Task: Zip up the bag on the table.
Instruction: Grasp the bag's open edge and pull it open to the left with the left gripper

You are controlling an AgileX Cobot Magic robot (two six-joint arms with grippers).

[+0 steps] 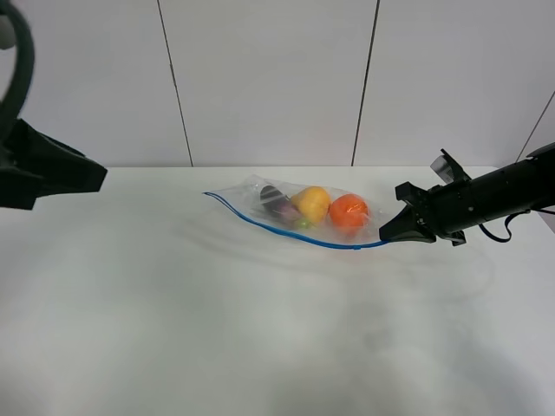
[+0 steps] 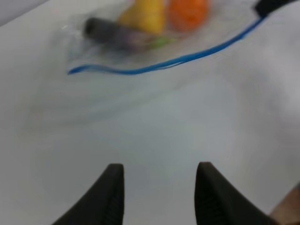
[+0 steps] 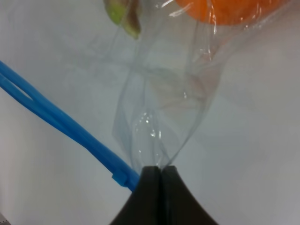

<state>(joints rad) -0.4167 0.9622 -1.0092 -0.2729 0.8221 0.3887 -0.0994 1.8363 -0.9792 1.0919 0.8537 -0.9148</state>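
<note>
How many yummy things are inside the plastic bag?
3. Seen from the high camera: the purple eggplant lies leftmost in the bag, the yellow pear in the middle, the orange rightmost. A green bit near the pear may be a stem; more could be hidden.

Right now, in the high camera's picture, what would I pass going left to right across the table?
Left arm → the bag, holding eggplant → pear → orange → right arm, its jaws shut on the bag's right corner.
</note>
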